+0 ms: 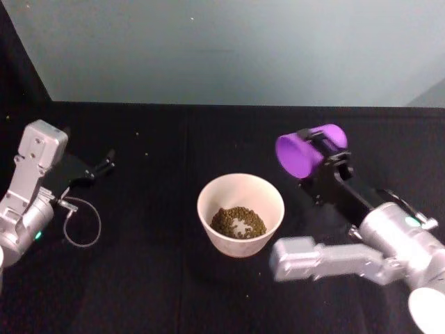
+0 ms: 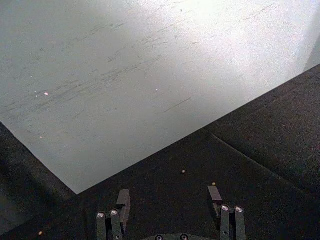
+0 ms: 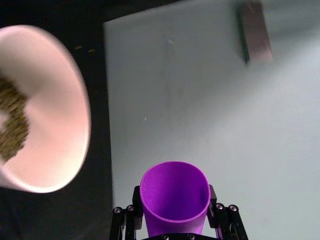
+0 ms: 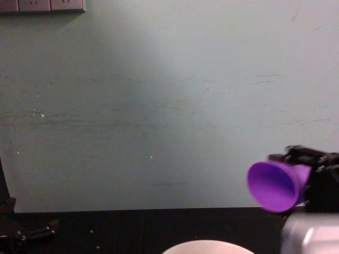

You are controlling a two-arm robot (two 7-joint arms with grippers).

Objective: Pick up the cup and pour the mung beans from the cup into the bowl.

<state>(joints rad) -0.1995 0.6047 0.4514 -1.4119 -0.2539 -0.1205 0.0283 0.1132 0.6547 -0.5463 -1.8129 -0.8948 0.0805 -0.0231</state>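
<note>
The purple cup (image 1: 311,149) lies tipped on its side in the air, mouth facing left, a little right of and above the bowl (image 1: 240,189). My right gripper (image 1: 324,147) is shut on the cup's sides. The cup (image 3: 174,196) shows a bare purple inside, with the bowl (image 3: 60,115) beside it. The pale bowl stands on the black table with mung beans (image 1: 238,223) heaped in its bottom. In the chest view the cup (image 4: 275,186) hangs up and to the right of the bowl. My left gripper (image 1: 104,165) rests open at the far left; its fingers (image 2: 123,199) hold nothing.
A thin cable loop (image 1: 83,224) lies on the black table (image 1: 153,278) by the left arm. A few loose beans (image 2: 183,171) dot the cloth. A pale wall (image 1: 229,49) rises close behind the table's far edge, with an outlet plate (image 4: 42,5) high up.
</note>
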